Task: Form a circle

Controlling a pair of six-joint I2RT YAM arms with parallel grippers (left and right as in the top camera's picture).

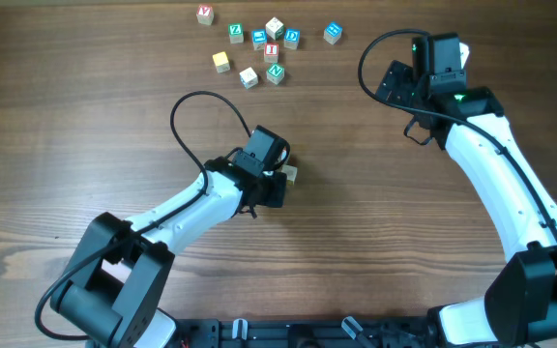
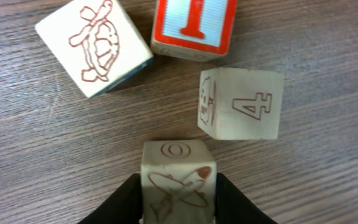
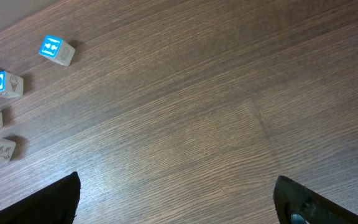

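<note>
Left gripper (image 2: 179,202) clamped on airplane cube (image 2: 178,182) (beside the "4" cube (image 2: 244,104)), right gripper (image 3: 176,199) spread wide, empty

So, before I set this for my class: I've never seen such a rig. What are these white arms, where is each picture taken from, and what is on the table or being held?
These are two robot arms at a wooden table, each ending in a two-finger gripper. One picture looks down from above; the other two come from a camera on each wrist. The left gripper has its dark fingers on either side of a cream cube with an aeroplane drawing. Just ahead of it lie a turtle cube, a red-faced cube and a cube marked 4. The right gripper is wide open and holds nothing. A loose scatter of letter cubes lies at the table's far edge.
</note>
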